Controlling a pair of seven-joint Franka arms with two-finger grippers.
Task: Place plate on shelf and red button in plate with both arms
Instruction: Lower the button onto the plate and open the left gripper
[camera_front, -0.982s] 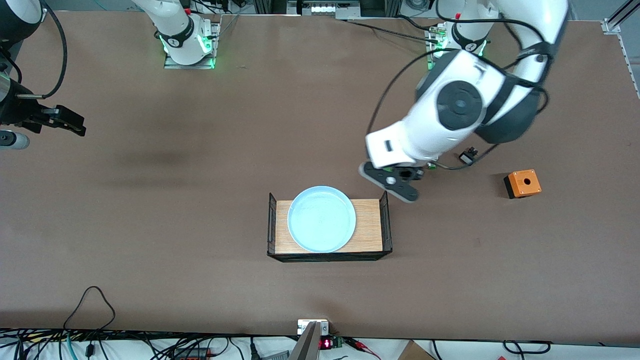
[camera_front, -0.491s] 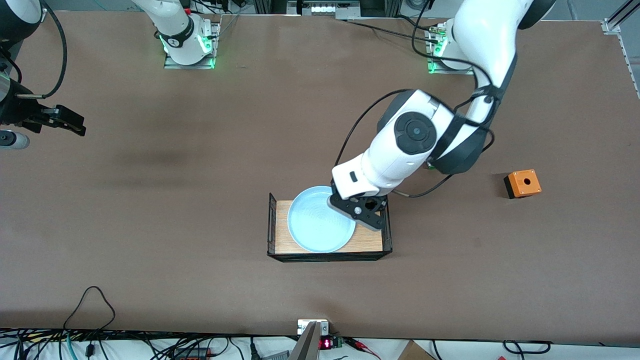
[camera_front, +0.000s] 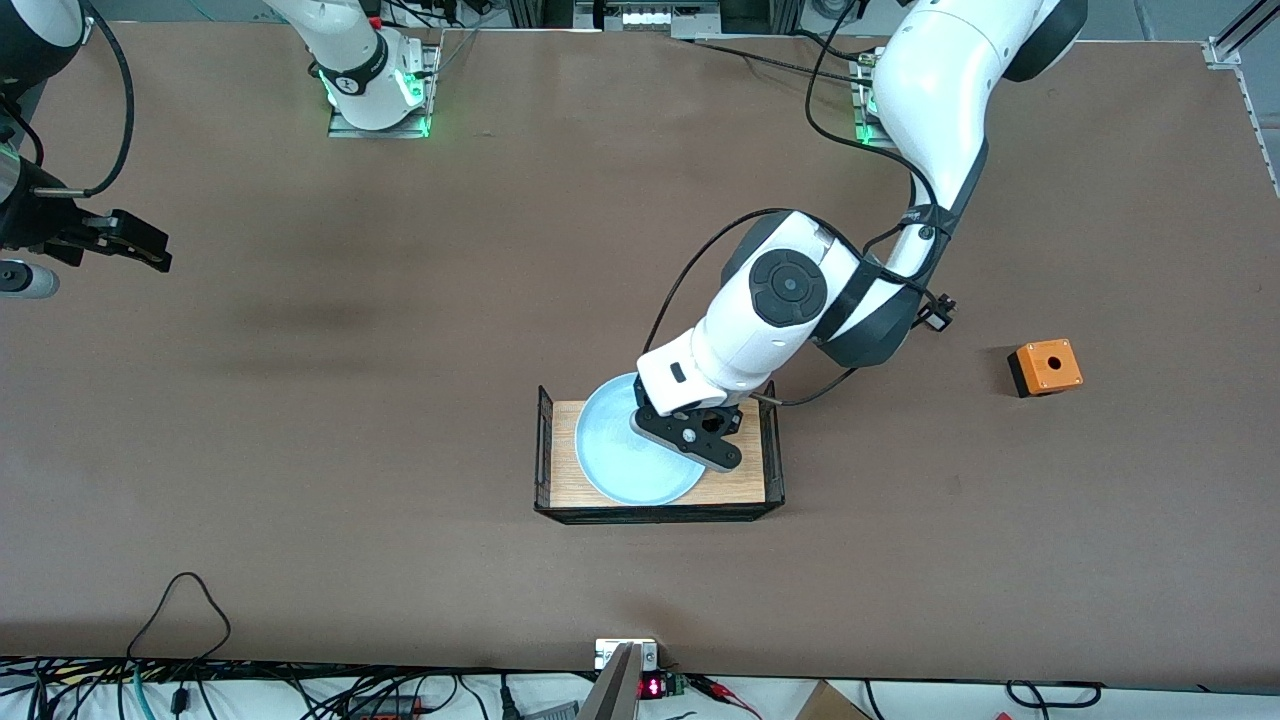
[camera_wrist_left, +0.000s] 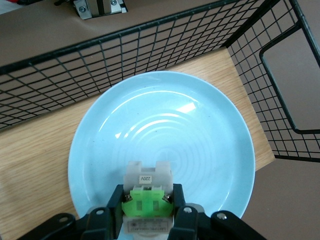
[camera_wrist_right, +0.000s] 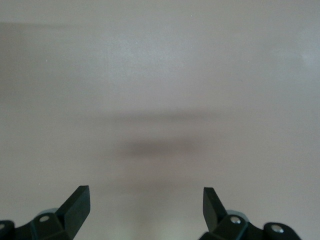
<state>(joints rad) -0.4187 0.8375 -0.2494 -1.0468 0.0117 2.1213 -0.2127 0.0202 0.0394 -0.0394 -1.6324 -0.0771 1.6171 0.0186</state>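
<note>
Plate (camera_front: 615, 450), round pale light-blue with a shallow raised rim, sits on the wooden floor of a black wire-mesh tray (camera_front: 548, 455), centre of the front view, slightly below the middle. Red button (camera_wrist_left: 148, 200), the small unit with whitish body and bright green middle block, is clamped in the left gripper (camera_wrist_left: 148, 212), jaws narrow on the green block. Red cap isn't visible in the left wrist view, probably hidden between the gripper parts, so its orientation is a guess.

Left gripper is over the plate, toward the rim on the left arm's side, not the centre. Can't tell from either view whether the whitish end touches the plate.

Right gripper (camera_wrist_right: 146, 202) waits at the left edge of the front view, jaws wide and empty over bare brown surface (camera_front: 300, 400).

Orange box with a round hole (camera_front: 1045, 367) sits mid-right, well apart from the tray.

For the drop: descend straight, stay inside the rim, clear the mesh wall, release only once the button bears on the plate. Glazed surface looks slick, so open slowly and lift vertically.
</note>
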